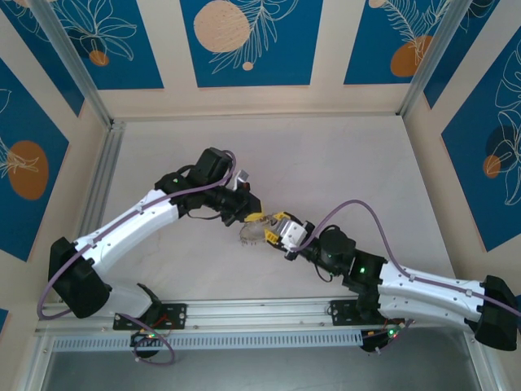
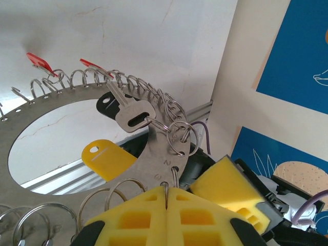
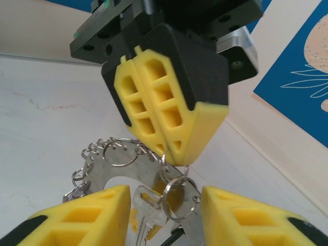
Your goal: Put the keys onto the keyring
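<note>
Under left tool [image 3: 171,154] — keyring [image 2: 154,154] pinched, silver key [image 2: 134,115]

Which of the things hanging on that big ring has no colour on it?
The silver key on the keyring: all bare metal, while the yellow tag and red tags are coloured.

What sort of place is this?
Probably a lab robot cell: pale table edged by aluminium rails, printed blue wall panels around, left arm and right arm bolted at its near edge.
</note>
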Motion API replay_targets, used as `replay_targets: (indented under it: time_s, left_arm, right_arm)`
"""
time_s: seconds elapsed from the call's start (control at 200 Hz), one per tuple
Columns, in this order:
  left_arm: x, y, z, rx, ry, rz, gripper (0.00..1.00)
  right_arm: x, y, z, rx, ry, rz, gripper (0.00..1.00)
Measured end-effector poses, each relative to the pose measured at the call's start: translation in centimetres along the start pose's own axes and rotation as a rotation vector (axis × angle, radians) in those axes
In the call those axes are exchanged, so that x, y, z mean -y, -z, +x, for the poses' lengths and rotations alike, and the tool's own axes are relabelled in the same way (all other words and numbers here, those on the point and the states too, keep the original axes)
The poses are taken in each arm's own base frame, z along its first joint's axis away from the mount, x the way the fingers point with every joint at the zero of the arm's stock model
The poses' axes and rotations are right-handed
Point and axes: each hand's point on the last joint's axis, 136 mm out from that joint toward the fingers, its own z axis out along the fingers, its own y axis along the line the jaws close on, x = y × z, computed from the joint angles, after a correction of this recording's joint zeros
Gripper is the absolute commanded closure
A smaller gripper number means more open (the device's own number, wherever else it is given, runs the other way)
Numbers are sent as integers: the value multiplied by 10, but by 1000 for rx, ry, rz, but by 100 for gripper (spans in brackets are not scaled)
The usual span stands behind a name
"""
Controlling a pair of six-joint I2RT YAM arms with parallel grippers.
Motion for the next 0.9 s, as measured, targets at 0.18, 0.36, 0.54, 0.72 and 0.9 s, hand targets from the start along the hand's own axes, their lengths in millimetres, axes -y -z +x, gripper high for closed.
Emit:
replay_targets:
  time_s: [0.18,0.36,0.54,0.72,0.9]
  left_arm:
    - [0,0,0,0,0,1,100]
    - [0,0,0,0,-1,1,100]
    - [-2,1,-1,4,5,-7,100]
    - [-4,1,-3,12,11,-15,100]
    - [-2,1,-3,15,9,-10,100]
  right_arm:
    - [-3,-8,0,-11,24,-7,65]
    - [0,-12,-9,9,32,0,69]
    - [0,-18,-9,9,42,8,77]
    - [1,-20,-8,6,43,13,75]
    - [0,-20,-7,2,58,9,63]
